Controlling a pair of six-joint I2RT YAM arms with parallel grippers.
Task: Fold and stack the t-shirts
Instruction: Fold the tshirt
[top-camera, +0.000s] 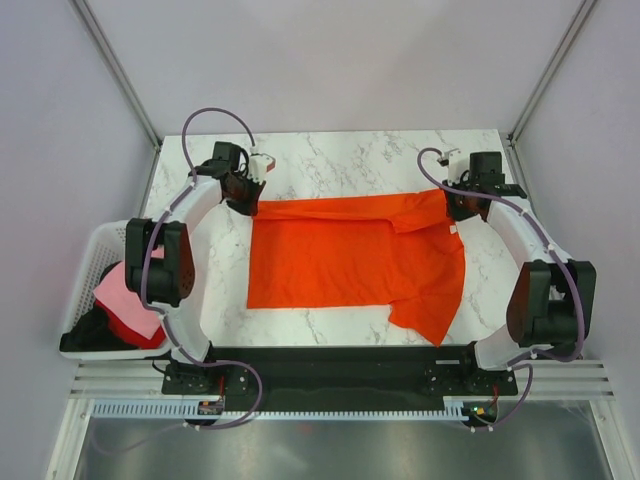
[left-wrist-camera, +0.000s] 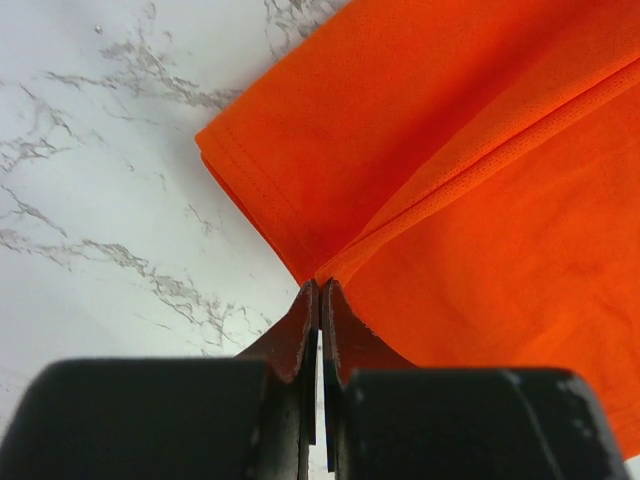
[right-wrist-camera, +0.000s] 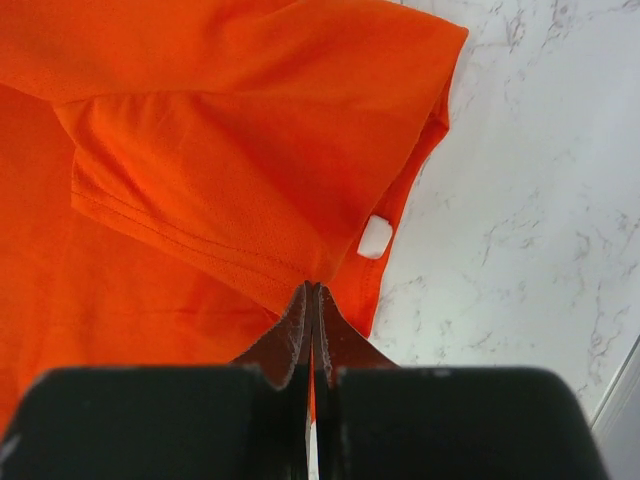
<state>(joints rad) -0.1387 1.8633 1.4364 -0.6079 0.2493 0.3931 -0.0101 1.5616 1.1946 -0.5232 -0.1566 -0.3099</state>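
Mid-fold, I have the left gripper (left-wrist-camera: 320, 292) and right gripper (right-wrist-camera: 313, 291) each clamped on a far corner of the shirt (top-camera: 340, 265) spread between them; next, I judge, both must lay the held edge down and let go.

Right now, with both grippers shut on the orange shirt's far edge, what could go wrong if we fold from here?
1. The left gripper and right gripper each pinch only the very edge of the orange shirt, so a tug could slip the cloth free.
2. The shirt's near right corner lies rumpled and skewed, so the fold would likely come out uneven.
3. A doubled-over sleeve by the right pinch may bunch inside the fold.
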